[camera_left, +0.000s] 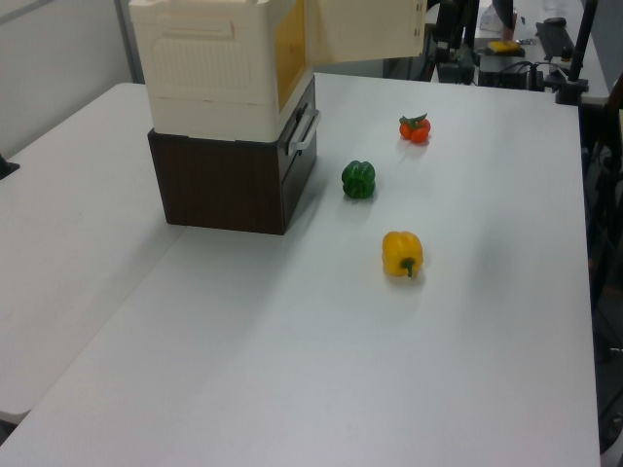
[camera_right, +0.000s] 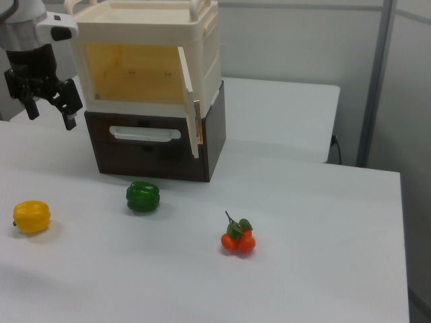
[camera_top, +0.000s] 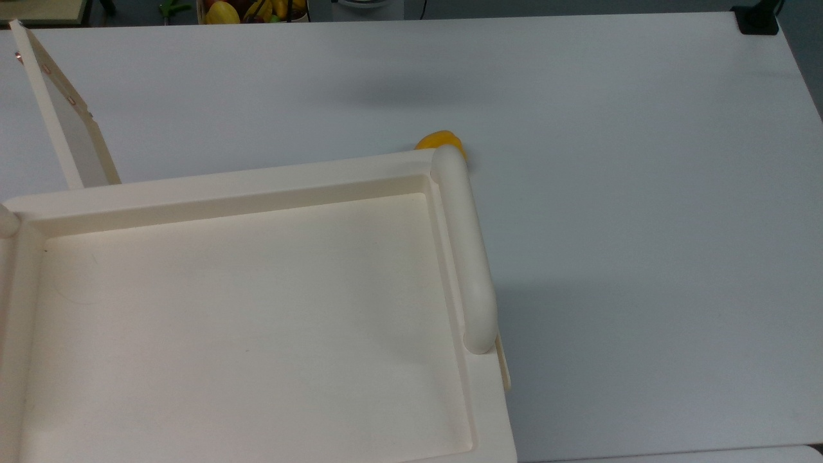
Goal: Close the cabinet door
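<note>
The cream-white cabinet (camera_right: pixel 202 47) stands on a dark brown drawer base (camera_right: pixel 158 151). Its tan inside is exposed. The cabinet door (camera_right: pixel 188 101) is swung open, hinged at the right view's right side and jutting out toward the table front. In the top view the door (camera_top: pixel 61 109) sticks out at the upper left, past the cabinet's recessed top (camera_top: pixel 244 321). In the left view the door (camera_left: pixel 365 29) points right from the cabinet (camera_left: pixel 209 68). My gripper (camera_right: pixel 50 113) hangs open and empty at the cabinet's left in the right view, apart from the door.
On the white table lie a green pepper (camera_right: pixel 143 196), a yellow pepper (camera_right: pixel 31 217) and a tomato cluster (camera_right: pixel 237 239). The yellow pepper (camera_top: pixel 440 140) peeks from behind the rounded bar (camera_top: pixel 466 251). A drawer handle (camera_right: pixel 145 134) fronts the base.
</note>
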Controlling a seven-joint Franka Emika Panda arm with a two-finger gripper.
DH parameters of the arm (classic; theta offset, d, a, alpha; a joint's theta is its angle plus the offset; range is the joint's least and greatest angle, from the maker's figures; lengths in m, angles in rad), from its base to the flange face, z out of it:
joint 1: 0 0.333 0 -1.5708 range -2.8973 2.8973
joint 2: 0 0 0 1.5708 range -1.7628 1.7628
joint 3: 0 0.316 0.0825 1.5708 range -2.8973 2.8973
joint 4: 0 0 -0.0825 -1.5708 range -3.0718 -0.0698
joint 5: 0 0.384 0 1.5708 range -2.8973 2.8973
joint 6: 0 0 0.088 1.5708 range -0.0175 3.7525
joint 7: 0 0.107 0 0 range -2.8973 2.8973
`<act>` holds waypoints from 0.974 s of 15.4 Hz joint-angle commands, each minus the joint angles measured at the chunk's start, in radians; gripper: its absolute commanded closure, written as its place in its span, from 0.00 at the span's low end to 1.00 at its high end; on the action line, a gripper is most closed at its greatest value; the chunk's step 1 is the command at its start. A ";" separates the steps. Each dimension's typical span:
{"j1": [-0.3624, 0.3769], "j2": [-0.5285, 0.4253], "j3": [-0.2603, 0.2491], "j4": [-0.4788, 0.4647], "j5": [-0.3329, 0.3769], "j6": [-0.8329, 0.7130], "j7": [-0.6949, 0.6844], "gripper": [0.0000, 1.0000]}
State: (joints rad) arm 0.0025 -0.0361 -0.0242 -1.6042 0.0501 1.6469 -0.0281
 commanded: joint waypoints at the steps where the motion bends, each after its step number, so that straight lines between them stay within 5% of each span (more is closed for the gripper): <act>1: 0.004 -0.010 -0.010 -0.005 0.010 -0.007 -0.002 0.00; 5: -0.004 -0.010 -0.011 -0.005 0.010 -0.007 -0.004 0.00; 6: -0.004 -0.010 -0.013 -0.005 0.011 -0.009 -0.006 0.10; 8: -0.007 -0.011 -0.017 -0.005 0.013 -0.009 -0.024 0.56; 10: -0.009 -0.013 -0.025 -0.002 0.013 -0.013 -0.027 0.91; 11: -0.016 -0.014 -0.026 -0.003 0.013 -0.022 -0.020 1.00; 15: -0.064 -0.022 -0.094 -0.008 0.013 -0.061 -0.055 1.00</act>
State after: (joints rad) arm -0.0361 -0.0391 -0.0522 -1.6029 0.0501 1.6365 -0.0340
